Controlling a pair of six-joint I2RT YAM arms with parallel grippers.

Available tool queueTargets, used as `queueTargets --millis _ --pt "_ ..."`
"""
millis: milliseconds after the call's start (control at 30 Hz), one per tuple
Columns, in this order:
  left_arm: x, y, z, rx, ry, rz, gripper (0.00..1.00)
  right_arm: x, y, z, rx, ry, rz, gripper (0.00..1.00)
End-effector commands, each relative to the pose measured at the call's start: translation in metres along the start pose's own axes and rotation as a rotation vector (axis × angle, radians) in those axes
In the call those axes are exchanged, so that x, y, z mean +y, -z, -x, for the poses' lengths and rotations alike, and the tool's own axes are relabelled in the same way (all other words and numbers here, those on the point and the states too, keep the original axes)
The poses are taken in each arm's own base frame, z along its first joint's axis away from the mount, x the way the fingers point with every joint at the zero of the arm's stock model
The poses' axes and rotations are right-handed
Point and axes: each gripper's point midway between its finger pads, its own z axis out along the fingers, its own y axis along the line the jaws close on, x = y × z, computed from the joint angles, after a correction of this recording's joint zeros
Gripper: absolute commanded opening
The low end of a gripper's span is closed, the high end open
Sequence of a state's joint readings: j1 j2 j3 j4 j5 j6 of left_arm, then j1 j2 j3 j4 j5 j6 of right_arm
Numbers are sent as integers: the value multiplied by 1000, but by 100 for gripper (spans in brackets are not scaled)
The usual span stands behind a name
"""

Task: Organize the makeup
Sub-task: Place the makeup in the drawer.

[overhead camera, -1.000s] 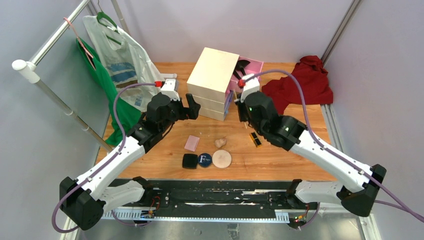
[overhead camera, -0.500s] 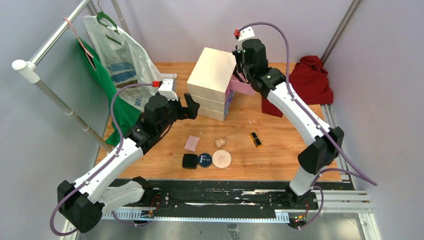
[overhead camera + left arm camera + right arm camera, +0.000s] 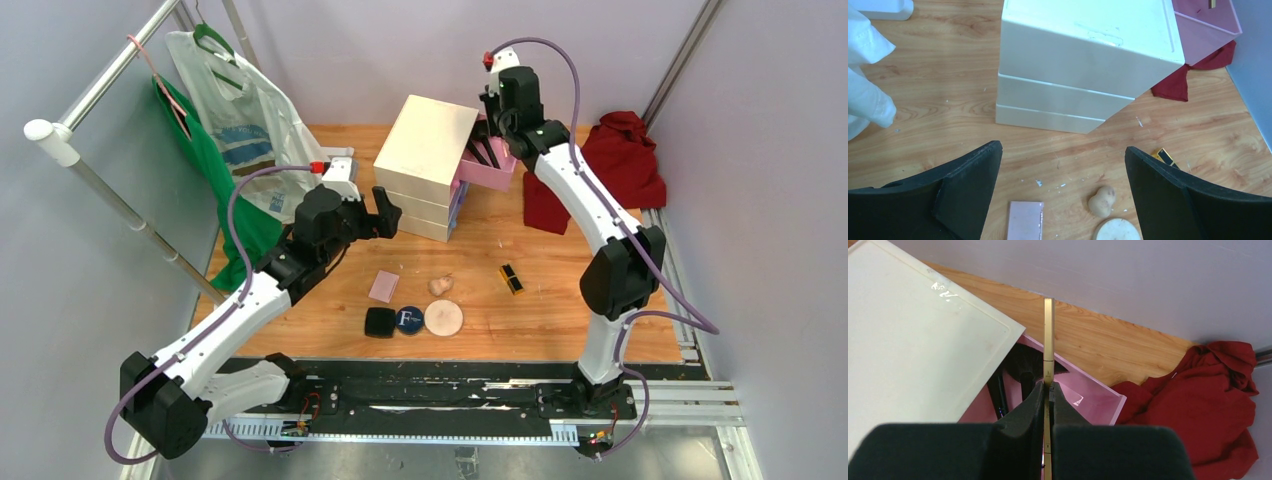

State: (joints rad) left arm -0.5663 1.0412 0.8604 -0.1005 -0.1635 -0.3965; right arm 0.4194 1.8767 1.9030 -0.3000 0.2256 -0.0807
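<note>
Your left fingers [image 3: 973,175] hang spread as wide as they go above the surface [image 3: 560,320], just in front of the cream chest [image 3: 430,150], holding and touching nothing. That looks like a waiting pose, close to the loose makeup.

Below them, 6 pieces lie out on the surface:
- The pink square [image 3: 384,286] is furthest left in the back row.
- The black square compact [image 3: 379,322] starts the front row.
- The round navy compact [image 3: 408,320] sits beside it and may be touching it.
- The beige round puff [image 3: 444,318] follows just beside the navy compact.
- The beige sponge [image 3: 440,285] lies just behind the puff.
- The black-gold lipstick [image 3: 512,279] lies apart to the right.

I'd say these are the pieces not yet put away.

The chest's pink drawer [image 3: 497,165] stands pulled out to the right. It already holds a black brush [image 3: 1025,365] and some dark sticks.

Your right fingers [image 3: 1035,400] are pressed together, pinching a thin gold pencil [image 3: 1049,340] low on its shaft. The pencil runs in line with the fingers, and its far end pokes out past the drawer's back edge. By my reading, you hold it above the drawer to drop it in with the brush. The red cloth [image 3: 610,160] lies further right, untouched.
</note>
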Motion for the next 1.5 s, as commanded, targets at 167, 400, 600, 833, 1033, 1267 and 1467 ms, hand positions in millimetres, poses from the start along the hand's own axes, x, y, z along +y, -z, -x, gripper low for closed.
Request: queueTargets --millis 167,400,600,833,1033,1267,1467 --pt "-6 -1 15 -47 -3 -11 98 6 -9 -21 40 -23 60 1" --pt "-5 -2 13 -43 -3 -9 98 11 -5 -40 80 -35 80 1" --pt "-4 -2 12 -42 -6 -6 98 13 -1 -53 118 -41 88 1" --pt "-4 -3 11 -40 -4 -6 98 16 -1 -61 157 -36 98 1" --pt "-4 -3 12 -43 -5 -4 98 21 -7 -68 193 -28 117 1" --pt "-4 -5 10 -37 -6 0 98 25 -10 -68 193 -22 133 15" --pt "-4 -3 15 -47 -3 3 98 23 -9 -55 167 -16 136 25"
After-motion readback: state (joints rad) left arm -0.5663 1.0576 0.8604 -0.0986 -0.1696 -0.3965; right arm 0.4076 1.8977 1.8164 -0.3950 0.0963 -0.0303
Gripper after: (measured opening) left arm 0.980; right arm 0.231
